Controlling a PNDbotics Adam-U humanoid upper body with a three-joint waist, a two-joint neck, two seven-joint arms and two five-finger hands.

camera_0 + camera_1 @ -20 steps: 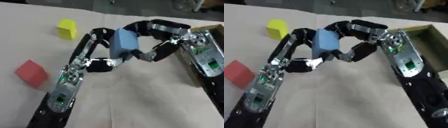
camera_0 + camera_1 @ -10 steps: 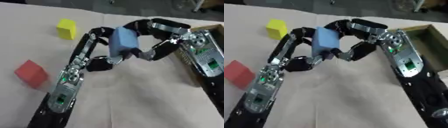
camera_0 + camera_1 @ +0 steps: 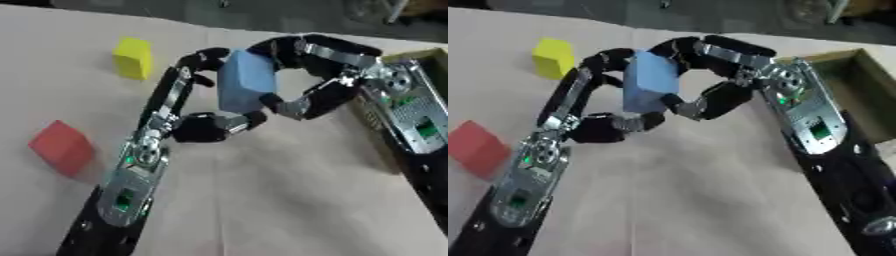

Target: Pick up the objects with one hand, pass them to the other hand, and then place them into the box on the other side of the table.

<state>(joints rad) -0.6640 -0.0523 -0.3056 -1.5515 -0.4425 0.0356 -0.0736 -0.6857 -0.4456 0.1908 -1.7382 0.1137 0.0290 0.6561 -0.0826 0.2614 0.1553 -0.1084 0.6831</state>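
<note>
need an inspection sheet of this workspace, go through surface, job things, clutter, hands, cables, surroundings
surface: table under a pale cloth, lying askew in view.
job's things: blue block held off the table in the right hand; yellow block at far left and red block at near left, both resting on the cloth; box at the right edge, only partly in view, inside partly visible.
clutter: nothing seen.
hands: left hand opened off the blue block, fingers still near it at the left and below; right hand curled round it from the right and above.
cables: nothing seen.
surroundings: dark floor beyond the far table edge, too blurred to tell what stands there.
</note>
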